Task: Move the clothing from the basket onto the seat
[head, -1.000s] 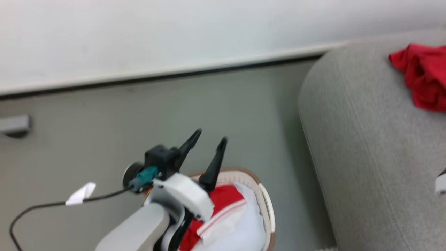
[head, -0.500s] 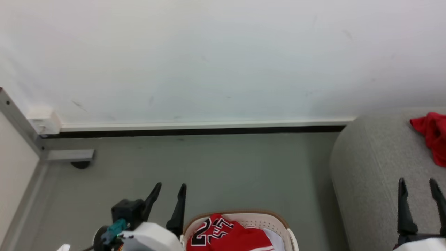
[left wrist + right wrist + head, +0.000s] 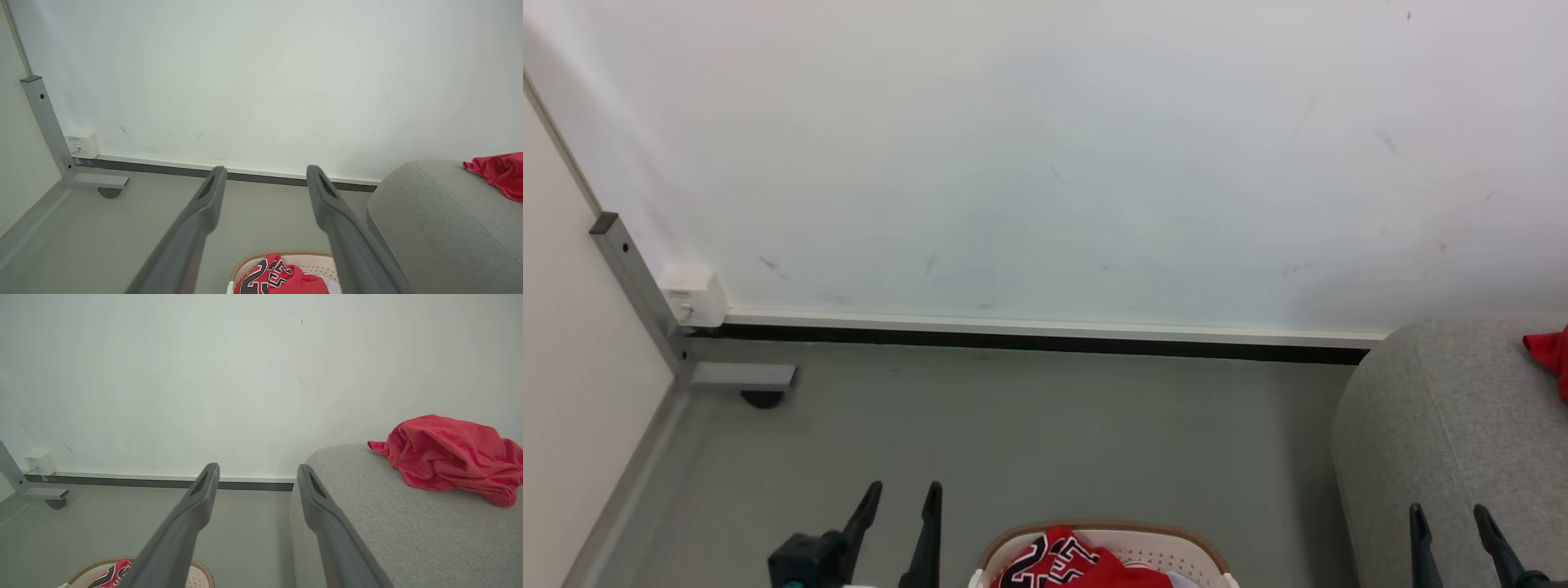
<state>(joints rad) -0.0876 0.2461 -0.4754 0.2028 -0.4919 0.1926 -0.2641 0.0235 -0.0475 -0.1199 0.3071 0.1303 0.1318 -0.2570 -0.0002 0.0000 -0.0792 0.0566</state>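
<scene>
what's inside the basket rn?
A red jersey with black, white-edged numerals lies inside the basket. The picture's bottom edge cuts off the rest, and anything beneath the jersey is covered.

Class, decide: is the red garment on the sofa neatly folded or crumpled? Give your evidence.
Crumpled: the red garment lies bunched in loose, uneven folds on the grey sofa.

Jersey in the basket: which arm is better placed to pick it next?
Left, probably: the left gripper, open, hangs beside the basket, near the jersey; the right gripper is over the sofa.
</scene>
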